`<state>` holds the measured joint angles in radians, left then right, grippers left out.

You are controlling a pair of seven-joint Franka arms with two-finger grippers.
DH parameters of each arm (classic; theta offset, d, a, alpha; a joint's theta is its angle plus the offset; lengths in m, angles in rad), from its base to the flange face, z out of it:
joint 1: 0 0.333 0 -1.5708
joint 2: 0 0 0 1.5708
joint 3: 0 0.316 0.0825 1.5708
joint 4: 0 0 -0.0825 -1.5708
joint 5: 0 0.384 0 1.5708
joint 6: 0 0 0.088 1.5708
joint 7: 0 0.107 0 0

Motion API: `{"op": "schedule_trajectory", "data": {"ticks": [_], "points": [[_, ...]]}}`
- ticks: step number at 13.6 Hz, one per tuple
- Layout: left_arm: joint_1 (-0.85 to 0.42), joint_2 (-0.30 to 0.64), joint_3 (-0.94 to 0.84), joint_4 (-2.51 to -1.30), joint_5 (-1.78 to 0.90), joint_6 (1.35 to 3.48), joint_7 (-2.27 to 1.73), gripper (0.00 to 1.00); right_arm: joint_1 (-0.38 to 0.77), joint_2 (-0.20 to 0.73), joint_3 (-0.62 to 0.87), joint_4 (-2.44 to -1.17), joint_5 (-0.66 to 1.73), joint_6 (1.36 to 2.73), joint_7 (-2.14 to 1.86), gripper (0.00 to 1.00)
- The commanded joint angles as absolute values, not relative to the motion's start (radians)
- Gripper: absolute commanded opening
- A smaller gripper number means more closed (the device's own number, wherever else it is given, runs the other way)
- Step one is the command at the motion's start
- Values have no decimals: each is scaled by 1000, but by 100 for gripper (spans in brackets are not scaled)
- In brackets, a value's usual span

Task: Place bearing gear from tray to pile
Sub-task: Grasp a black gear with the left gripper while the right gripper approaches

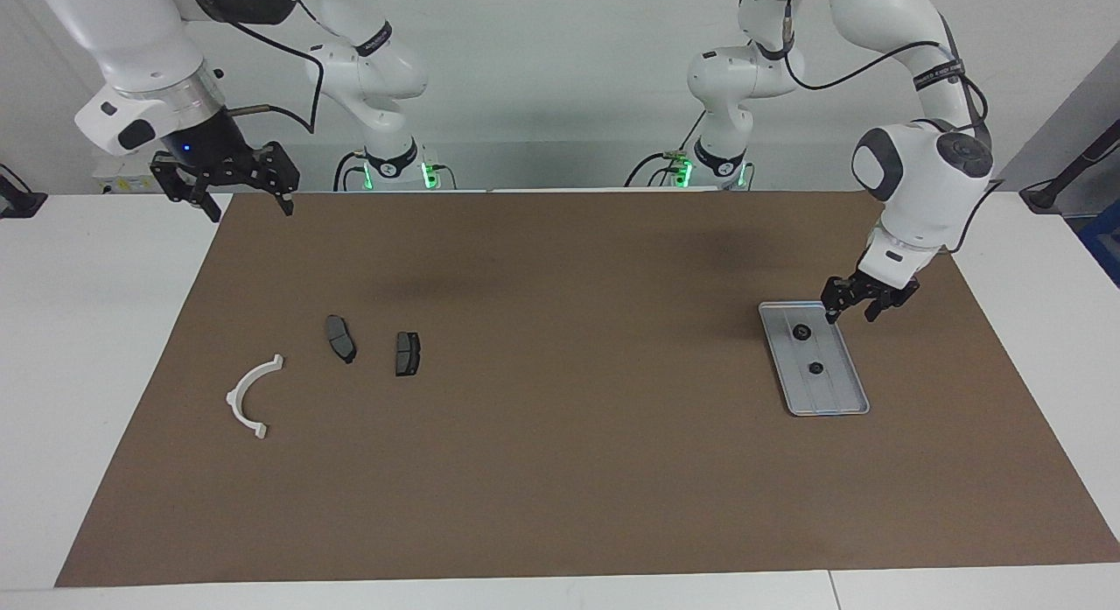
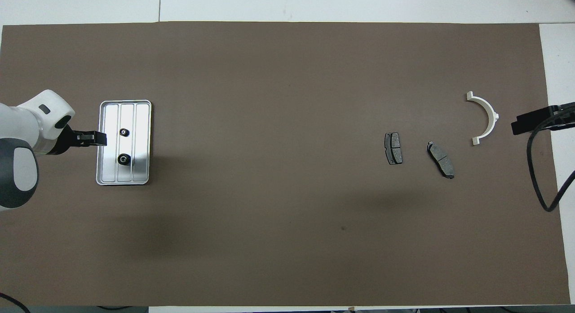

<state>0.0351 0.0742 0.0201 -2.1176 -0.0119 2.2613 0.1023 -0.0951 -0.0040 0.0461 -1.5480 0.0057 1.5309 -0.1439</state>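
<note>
Toward the left arm's end of the table [image 1: 560, 584], on the brown mat [image 1: 569, 470], lies the tray [image 1: 842, 398], long axis running from the robots' edge toward the table's front edge. Two bearing gears sit in it along the middle lane: the nearer gear [image 1: 800, 332] close to the tray's robot-side end, the farther gear [image 1: 815, 368] about mid-tray. Neither is touched.

Left gripper [image 1: 850, 312] hangs low over the middle of the tray's long edge, on the side toward the table's end; in the overhead view [image 2: 92, 138] it overlaps the tray's rim. Fingers parted, fairly wide, holding nothing.

Pile sits toward the right arm's end of the table: white half-ring bracket [image 1: 252, 397] closest to that end, two dark brake pads [image 1: 340, 338] and [image 1: 407, 353] beside it toward the table's middle. All three lie apart, none touching.

Right gripper [image 1: 234, 192] waits up in the air over the right arm's end of the mat, about midway along it, fingers wide, empty. Overhead view shows only its tip [image 2: 534, 121], beside the bracket.
</note>
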Motion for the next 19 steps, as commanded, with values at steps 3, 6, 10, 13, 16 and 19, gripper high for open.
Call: {"op": "schedule_trajectory", "data": {"ticks": [3,6,10,13,16,19], "points": [[15,155,11,-2129,6,2333,92,61,-114,-6,63,-1569,-6,1552,-170,100],[-9,186,11,-2135,5,2350,83,61,-114,-2,63,-1575,2,1572,-169,100],[-3,178,11,-2160,5,2336,84,60,-106,-5,63,-1604,0,1594,-166,100],[-3,172,11,-2180,2,2333,71,60,-95,8,64,-1608,0,1597,-156,100],[-8,170,11,-2187,2,2333,40,60,-72,40,66,-1606,6,1614,-138,100],[-8,169,11,-2194,2,2332,40,59,-61,75,106,-1597,6,1631,-60,100]]}}
